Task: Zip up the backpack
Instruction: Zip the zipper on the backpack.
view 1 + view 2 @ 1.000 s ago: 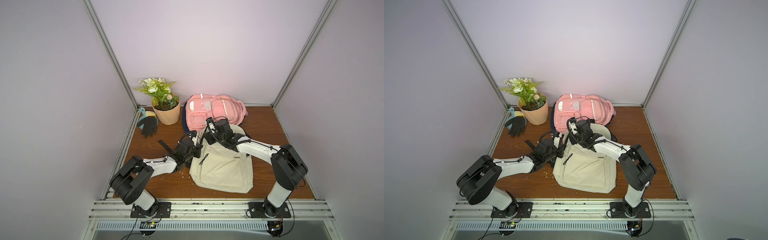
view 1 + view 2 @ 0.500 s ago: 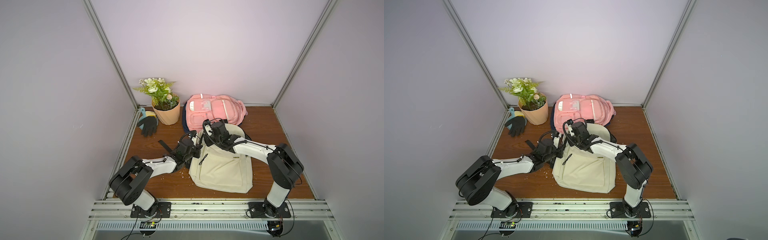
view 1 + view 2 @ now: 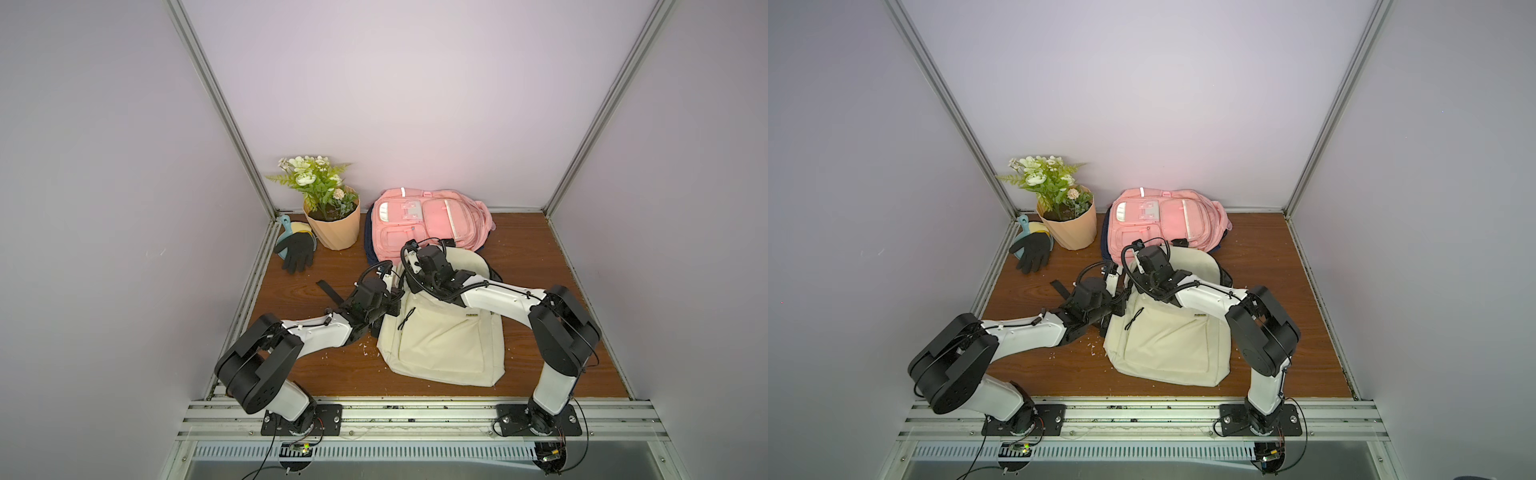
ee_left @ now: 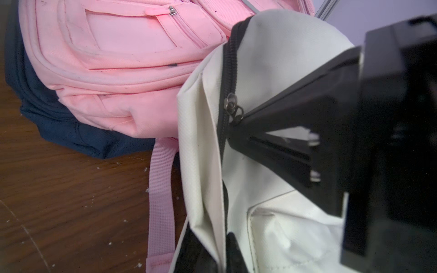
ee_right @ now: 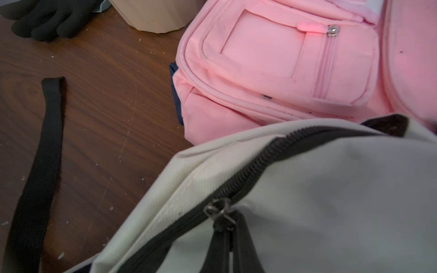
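Overhead, both top views: the cream backpack (image 3: 449,345) lies flat in the middle of the surface (image 3: 316,374), its top toward 12 o'clock and against the pink backpack (image 3: 428,224). Potted flowers (image 3: 332,224) stand at 11 o'clock and a black glove (image 3: 297,251) lies at 10 o'clock. Both arms meet at the cream bag's 11 o'clock shoulder, but the jaws are too small to read from here.
Left wrist view: the zipper slider (image 4: 231,101) sits on the black zipper track (image 4: 233,59). The right jaws taper together to a point just beside it. The left jaws show only as two dark tips, pinched on a fold of cream fabric next to the track.
Right wrist view: the right jaws are closed tight on the zipper pull (image 5: 222,223) hanging off the slider. Which stretch of track is open cannot be told.
Step in hand: probably the start of the draw, with the pull gripped and the fabric anchored.
Doing it well: pull along the line of the track, low and parallel, not lifted away. Let the left grip hold the fabric back so the teeth stay straight. Follow the curve round the crown.
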`<act>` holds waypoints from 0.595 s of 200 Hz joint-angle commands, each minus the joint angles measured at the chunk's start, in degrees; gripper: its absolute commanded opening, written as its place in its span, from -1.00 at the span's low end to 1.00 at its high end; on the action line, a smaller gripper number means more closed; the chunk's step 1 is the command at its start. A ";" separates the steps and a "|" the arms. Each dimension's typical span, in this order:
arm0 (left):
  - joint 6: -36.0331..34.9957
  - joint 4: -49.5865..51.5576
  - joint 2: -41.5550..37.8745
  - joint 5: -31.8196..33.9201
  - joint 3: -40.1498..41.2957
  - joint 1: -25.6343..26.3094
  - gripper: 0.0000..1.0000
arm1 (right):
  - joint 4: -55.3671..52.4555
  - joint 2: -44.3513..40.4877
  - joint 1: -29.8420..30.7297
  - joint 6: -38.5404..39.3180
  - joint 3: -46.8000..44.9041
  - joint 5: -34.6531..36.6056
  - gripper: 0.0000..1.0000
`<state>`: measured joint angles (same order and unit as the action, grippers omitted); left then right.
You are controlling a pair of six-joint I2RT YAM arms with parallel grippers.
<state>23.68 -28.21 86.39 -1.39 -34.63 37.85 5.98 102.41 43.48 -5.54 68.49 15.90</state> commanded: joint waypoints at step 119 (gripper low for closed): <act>0.13 -2.36 -3.60 2.10 2.61 0.53 -1.00 | -14.98 -1.81 -2.10 -6.40 18.28 12.44 -1.00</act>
<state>23.75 -32.03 83.83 -0.60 -33.50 37.85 -11.11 102.24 43.75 -10.52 83.48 24.21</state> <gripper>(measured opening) 0.111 0.059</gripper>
